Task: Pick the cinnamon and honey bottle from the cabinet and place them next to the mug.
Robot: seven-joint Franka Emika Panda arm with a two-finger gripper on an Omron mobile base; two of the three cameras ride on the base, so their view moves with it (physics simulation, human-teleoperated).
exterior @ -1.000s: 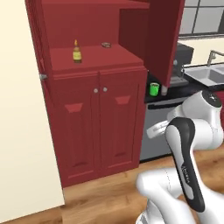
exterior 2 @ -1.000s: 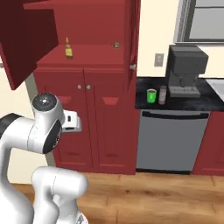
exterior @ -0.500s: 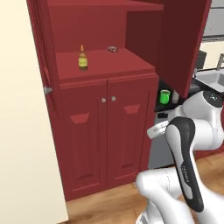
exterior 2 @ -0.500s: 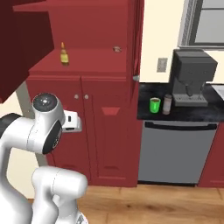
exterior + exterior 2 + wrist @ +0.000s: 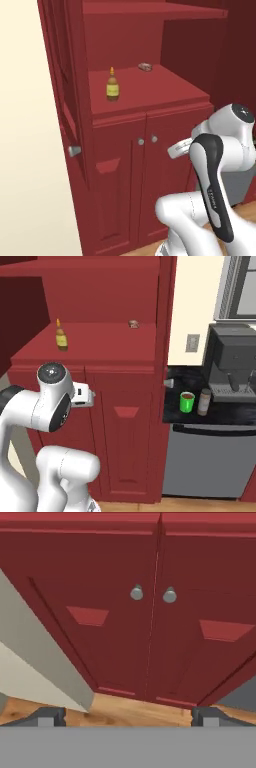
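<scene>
- On the open shelf of the cabinet (image 5: 150, 100), the honey bottle (image 5: 112, 86) stands upright toward the front left, well apart from a small pinkish-brown lump (image 5: 145, 66) lying farther back and to the right.
- Over on the black counter (image 5: 220, 413) to the cabinet's right, the mug (image 5: 187, 402) sits with the cinnamon (image 5: 204, 401) just beside it, in front of a coffee machine (image 5: 232, 363); judged from that, only the honey bottle is left to fetch.
- Down at the level of the lower doors, the gripper (image 5: 127, 716) points at the two silver knobs (image 5: 153, 593); its fingertips (image 5: 49, 716) stand wide apart with nothing between them.
- The bottle looks small, light and rigid, with a smooth surface that may slip under a weak pinch.
- Its pointed orange nozzle is too narrow to hold; the labelled belly is the better place, pads closing on opposite sides around the label's height.
- Being slim and tall for its base, it would probably topple if nudged, so a level approach from the front suits it best.
- The hand must rise well above the doors before any reach.
</scene>
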